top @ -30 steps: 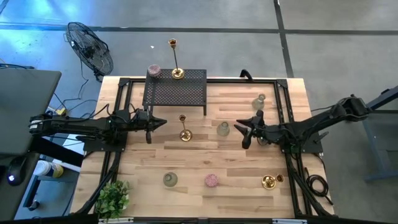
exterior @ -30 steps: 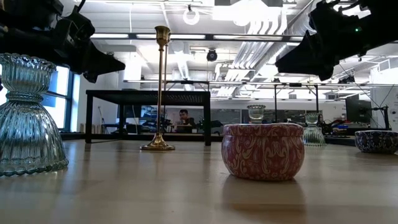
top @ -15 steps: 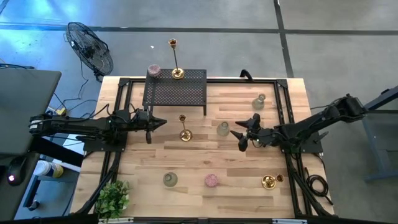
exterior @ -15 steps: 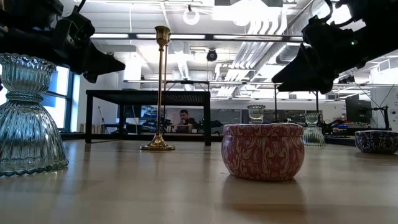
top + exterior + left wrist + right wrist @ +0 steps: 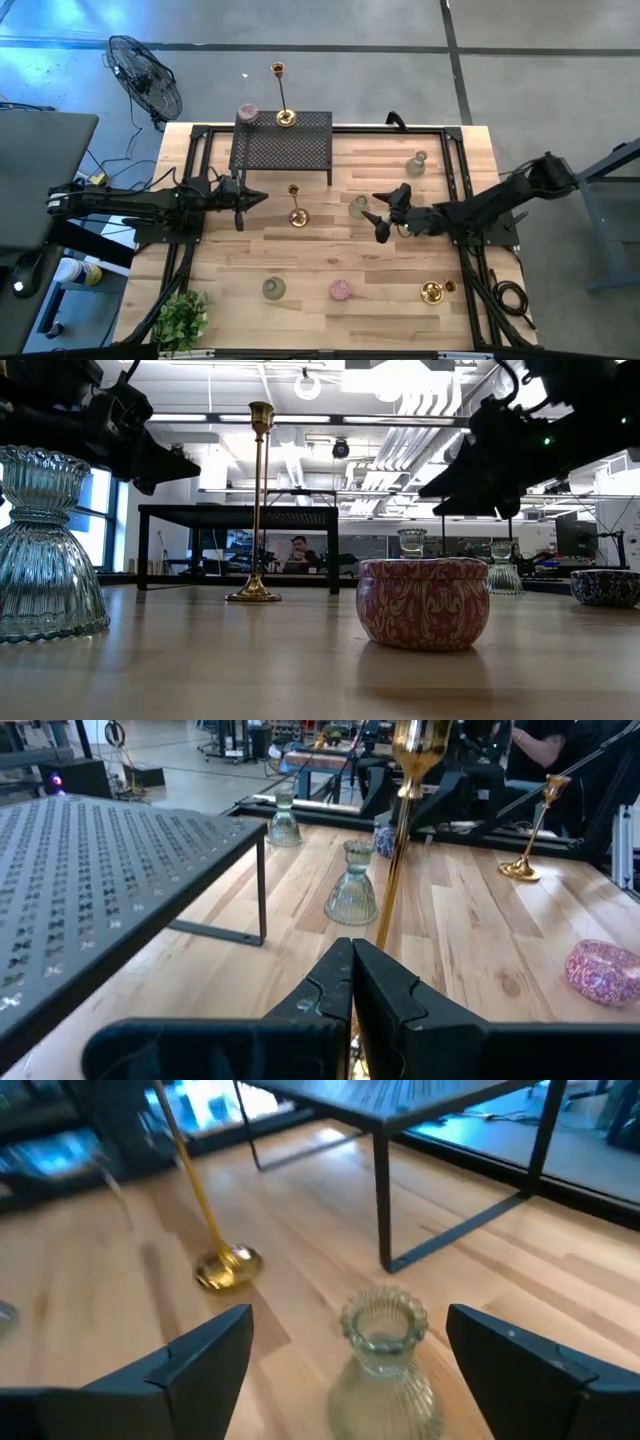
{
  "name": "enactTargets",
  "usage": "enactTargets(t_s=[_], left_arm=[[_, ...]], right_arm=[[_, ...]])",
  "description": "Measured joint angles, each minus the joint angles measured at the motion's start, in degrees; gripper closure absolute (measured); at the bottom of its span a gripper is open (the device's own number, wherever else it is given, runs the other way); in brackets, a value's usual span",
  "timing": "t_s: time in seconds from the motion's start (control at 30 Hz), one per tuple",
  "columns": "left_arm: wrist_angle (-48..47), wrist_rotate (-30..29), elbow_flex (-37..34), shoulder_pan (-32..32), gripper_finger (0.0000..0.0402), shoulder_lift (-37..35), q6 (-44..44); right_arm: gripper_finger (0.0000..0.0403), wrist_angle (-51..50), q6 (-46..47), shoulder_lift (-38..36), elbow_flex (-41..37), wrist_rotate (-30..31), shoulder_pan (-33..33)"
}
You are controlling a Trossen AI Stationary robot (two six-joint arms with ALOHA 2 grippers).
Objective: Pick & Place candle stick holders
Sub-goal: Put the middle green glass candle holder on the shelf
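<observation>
A pale-green glass candle stick holder (image 5: 358,207) stands upright on its wide foot mid-table. My right gripper (image 5: 377,215) is open just right of it. In the right wrist view the holder (image 5: 385,1355) stands between and slightly ahead of the two fingers, untouched. A tall slim gold candlestick (image 5: 297,213) stands on its round base left of it. My left gripper (image 5: 256,198) is shut and empty, pointing at that candlestick's stem (image 5: 398,860). Another tall gold candlestick (image 5: 285,117) and a pink holder (image 5: 247,113) sit on the black mesh rack (image 5: 282,148).
A second glass holder (image 5: 416,163) stands at the far right. Along the near edge stand a glass holder (image 5: 273,289), a pink holder (image 5: 340,290) and a short, slim gold one (image 5: 432,292). A leafy plant (image 5: 180,318) is at the near left corner. A fan (image 5: 145,75) stands beyond the table.
My right gripper has moved toward the table's left edge and down, closing in on the mid-table glass holder, and its fingers have opened wider. The holders have not moved.
</observation>
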Motion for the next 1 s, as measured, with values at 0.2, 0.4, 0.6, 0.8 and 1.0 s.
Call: enactTargets(t_s=[0.2, 0.4, 0.6, 0.8, 1.0], left_arm=[[-1.8, 0.0, 0.0, 0.0, 0.0397, 0.0, 0.0], [-2.1, 0.0, 0.0, 0.0, 0.0397, 0.0, 0.0], [-3.3, 0.0, 0.0, 0.0, 0.0397, 0.0, 0.0], [-4.5, 0.0, 0.0, 0.0, 0.0397, 0.0, 0.0], [-4.5, 0.0, 0.0, 0.0, 0.0397, 0.0, 0.0]], right_arm=[[0.0077, -0.3, -6.0, 8.4, 4.3, 1.1, -1.1], [0.0077, -0.4, -6.2, 12.2, 6.4, 1.2, -4.4], [0.0079, -0.6, -3.1, 12.5, 6.3, -5.1, -8.1], [0.0113, -2.3, -2.0, 12.5, 6.2, -7.6, -9.1], [0.0172, -2.5, -2.1, 12.5, 6.2, -9.8, -9.1]])
